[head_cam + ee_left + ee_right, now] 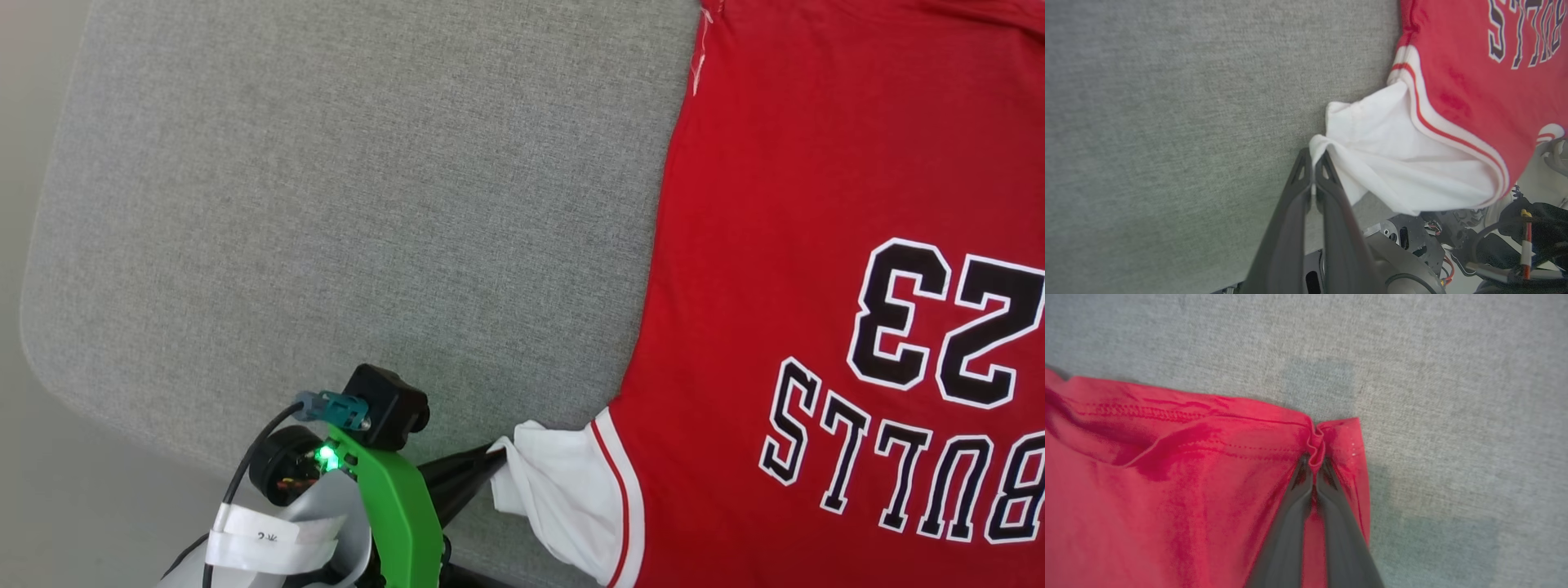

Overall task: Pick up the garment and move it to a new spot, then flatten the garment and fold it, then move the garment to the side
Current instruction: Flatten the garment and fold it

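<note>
The shirt (816,204) is lying print side up on the grey table (326,204), pinched at two points.

Nearest you, your left claw (495,457) is pinching shut on the tip of the white sleeve (563,490) by the table's near edge. The shirt is lying to the right of that claw, its long axis running away from you. The print is reading upside down, so the neck end is sitting near and the hem far. Your right claw (1314,457) is clamping a bunched corner of the red hem (1337,433) down against the table; which corner, I cannot tell. I judge the flattening is turning on drawing the sleeve leftward, away from the body. Bare grey table is waiting on that side, with nothing standing in the way.
</note>
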{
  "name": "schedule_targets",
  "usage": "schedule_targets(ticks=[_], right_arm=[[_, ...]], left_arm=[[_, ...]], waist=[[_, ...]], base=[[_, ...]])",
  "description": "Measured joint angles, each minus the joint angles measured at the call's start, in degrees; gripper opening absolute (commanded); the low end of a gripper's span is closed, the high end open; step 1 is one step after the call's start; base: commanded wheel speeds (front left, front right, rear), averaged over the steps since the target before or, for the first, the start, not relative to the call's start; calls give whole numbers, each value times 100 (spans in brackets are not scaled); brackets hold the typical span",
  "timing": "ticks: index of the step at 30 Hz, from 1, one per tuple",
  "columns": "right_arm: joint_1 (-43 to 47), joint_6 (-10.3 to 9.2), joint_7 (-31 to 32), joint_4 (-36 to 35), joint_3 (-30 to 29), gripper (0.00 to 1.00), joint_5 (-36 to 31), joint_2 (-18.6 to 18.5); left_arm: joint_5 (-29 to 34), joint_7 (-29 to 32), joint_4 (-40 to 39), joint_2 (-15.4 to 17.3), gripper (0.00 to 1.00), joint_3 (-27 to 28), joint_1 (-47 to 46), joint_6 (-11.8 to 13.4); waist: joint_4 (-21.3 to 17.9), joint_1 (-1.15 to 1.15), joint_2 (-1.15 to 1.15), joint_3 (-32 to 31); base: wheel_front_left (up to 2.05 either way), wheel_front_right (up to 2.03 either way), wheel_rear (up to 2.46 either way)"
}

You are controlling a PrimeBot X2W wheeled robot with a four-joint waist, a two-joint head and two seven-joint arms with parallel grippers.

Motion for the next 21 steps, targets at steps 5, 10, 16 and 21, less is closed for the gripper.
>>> schedule_targets(ticks=[5, 10, 16, 21], right_arm=[[220, 0, -183, 24, -4, 0, 54, 14], [643, 0, -445, 99, -36, 0, 96, 7], [1436, 1, -840, 176, -208, 0, 199, 22], [2163, 1, -1123, 197, -486, 0, 346, 144]], left_arm=[[16, -42, 110, -11, 0, 13, -15, 19], [-5, -67, 166, -9, 0, 34, -10, 31], [-47, -101, 297, 24, 0, 83, 31, 77], [-107, -141, 388, 57, 0, 152, 176, 144]], waist=[[-46, 0, 0, -143], [-140, 0, 0, -405], [-333, -1, 0, -848], [-542, -1, 0, -1243]], base=[[0, 0, 0], [0, 0, 0], [0, 0, 0], [0, 0, 0]])
